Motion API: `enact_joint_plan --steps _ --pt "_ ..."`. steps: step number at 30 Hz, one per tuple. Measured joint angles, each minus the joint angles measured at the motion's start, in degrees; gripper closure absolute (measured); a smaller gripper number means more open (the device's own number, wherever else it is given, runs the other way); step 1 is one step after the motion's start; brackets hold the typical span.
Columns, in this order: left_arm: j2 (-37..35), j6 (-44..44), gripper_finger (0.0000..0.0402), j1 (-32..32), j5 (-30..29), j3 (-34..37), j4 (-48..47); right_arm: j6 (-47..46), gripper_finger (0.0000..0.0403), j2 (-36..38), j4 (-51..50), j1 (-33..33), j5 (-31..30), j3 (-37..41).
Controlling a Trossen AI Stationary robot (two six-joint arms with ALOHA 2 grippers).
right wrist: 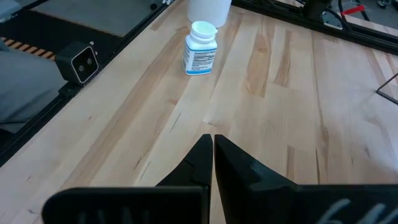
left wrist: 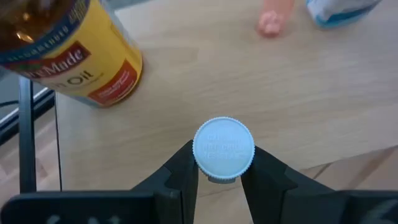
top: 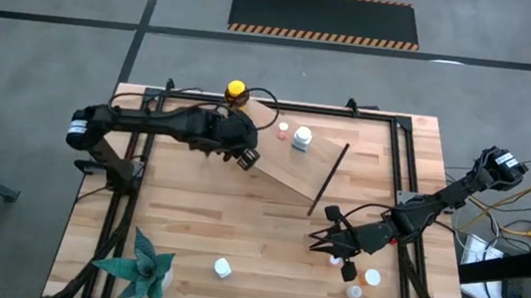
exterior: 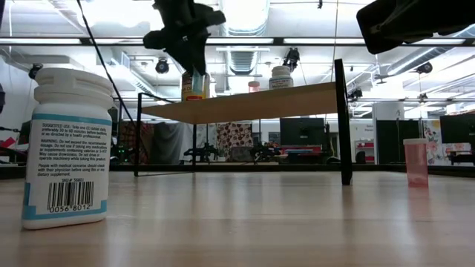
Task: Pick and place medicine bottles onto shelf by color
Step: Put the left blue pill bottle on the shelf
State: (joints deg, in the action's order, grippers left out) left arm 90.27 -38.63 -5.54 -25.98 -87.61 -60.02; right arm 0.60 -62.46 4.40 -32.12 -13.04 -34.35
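Note:
My left gripper [top: 245,157] is over the near-left part of the shelf [top: 293,167], shut on a small white-capped bottle [left wrist: 224,148]. On the shelf stand the amber bottle with a yellow cap [left wrist: 68,50], a pink bottle [top: 283,128] and a white bottle [top: 302,138]. My right gripper [top: 325,238] hangs shut and holds nothing over the table's near right. Beside it on the tabletop stand an orange bottle [top: 349,271] and two white-capped ones [top: 371,277]. Another white bottle [top: 222,266] stands near the front edge. My left gripper pinches the small bottle between its two fingers [left wrist: 183,177], just below its white ribbed cap [left wrist: 214,171]. The fingers come slanting down from the table's left. The bottle stands upright, cap up, over the shelf's board; whether its base touches the board is hidden.
A green spiky paper plant [top: 142,267] stands at the table's near left corner. The shelf's black legs [exterior: 344,126] and the black frame rails [top: 408,175] along the table's sides stand as obstacles. Bare tabletop [top: 228,215] lies between the shelf and the front edge.

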Motion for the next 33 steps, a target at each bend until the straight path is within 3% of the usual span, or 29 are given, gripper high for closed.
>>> enact_joint_plan --steps 16,33 --pt "0.3 -0.1 0.0315 0.0 -1.1 3.0 7.3 -1.1 0.0394 0.0 -1.0 0.0 0.0 0.0" --pt "0.4 -1.6 0.0315 0.0 -1.2 4.8 7.5 -1.1 0.0394 0.0 -1.2 0.0 0.0 0.0"
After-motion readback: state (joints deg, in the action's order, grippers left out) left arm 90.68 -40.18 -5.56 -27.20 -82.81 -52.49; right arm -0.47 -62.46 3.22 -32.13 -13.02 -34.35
